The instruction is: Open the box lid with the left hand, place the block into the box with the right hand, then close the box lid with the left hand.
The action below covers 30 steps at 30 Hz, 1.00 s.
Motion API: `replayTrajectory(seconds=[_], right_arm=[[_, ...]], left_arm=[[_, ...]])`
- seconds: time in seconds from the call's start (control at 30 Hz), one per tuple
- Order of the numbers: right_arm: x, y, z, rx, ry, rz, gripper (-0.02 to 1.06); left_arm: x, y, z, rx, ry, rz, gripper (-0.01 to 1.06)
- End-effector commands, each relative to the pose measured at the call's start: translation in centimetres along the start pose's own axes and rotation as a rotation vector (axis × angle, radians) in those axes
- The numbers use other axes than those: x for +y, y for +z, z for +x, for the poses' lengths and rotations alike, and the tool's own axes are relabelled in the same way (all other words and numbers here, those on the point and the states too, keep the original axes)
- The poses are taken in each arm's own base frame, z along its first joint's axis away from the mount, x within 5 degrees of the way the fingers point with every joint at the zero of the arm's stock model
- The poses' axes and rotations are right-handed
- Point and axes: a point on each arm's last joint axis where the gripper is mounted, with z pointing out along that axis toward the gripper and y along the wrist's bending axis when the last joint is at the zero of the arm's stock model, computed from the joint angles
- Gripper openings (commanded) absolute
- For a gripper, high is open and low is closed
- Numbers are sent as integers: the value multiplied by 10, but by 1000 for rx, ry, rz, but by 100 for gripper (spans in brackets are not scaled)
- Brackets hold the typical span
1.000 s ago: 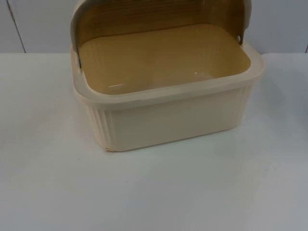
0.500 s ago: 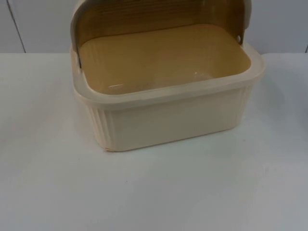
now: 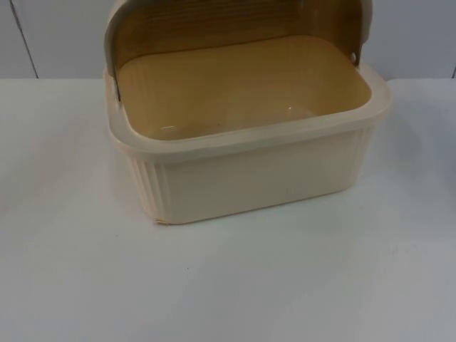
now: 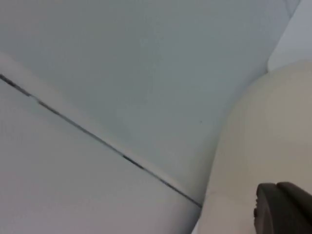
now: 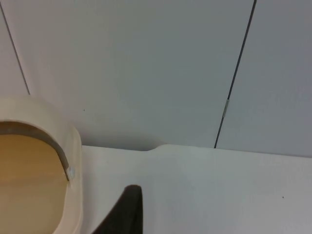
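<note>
A: Where is the box [image 3: 249, 135] sitting, and how is its lid [image 3: 235, 25] standing?

B: The box is sitting on the white table [image 3: 228, 285], close to the grey wall [image 3: 57, 35]. Its lid is standing swung up and back behind the opening, so step one is reading as done. The inside is showing bare cream walls and floor; no block is lying in it, and I cannot tell where the block is.

A: What are the grippers doing?

B: The left gripper [image 4: 285, 209] is hanging just beside the lid's rounded outer shell [image 4: 263, 141], facing the wall. One dark fingertip is showing; that pincer is clenched. The right gripper [image 5: 124, 214] is hanging over the table just beside the box's right end, near the lid edge [image 5: 58, 141]. Its state cannot be told, and nothing is showing between its fingers.

A: What is remaining?

B: Judging from this, placing the block and closing the lid are both remaining.
</note>
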Motion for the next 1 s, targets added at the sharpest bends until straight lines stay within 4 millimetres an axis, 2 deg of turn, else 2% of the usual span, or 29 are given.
replayTrajectory(seconds=[0.0,0.2,0.57,0.97], right_arm=[[1,-3,-2,-7,0,-2,105],[1,-3,-2,-7,0,-2,105],[1,-3,-2,-7,0,-2,105],[1,-3,-2,-7,0,-2,105]], left_arm=[[-3,7,2,8,45,-1,0],[-7,18,10,23,57,6,0],[-13,18,13,52,52,67,0],[-28,17,15,101,76,195,0]])
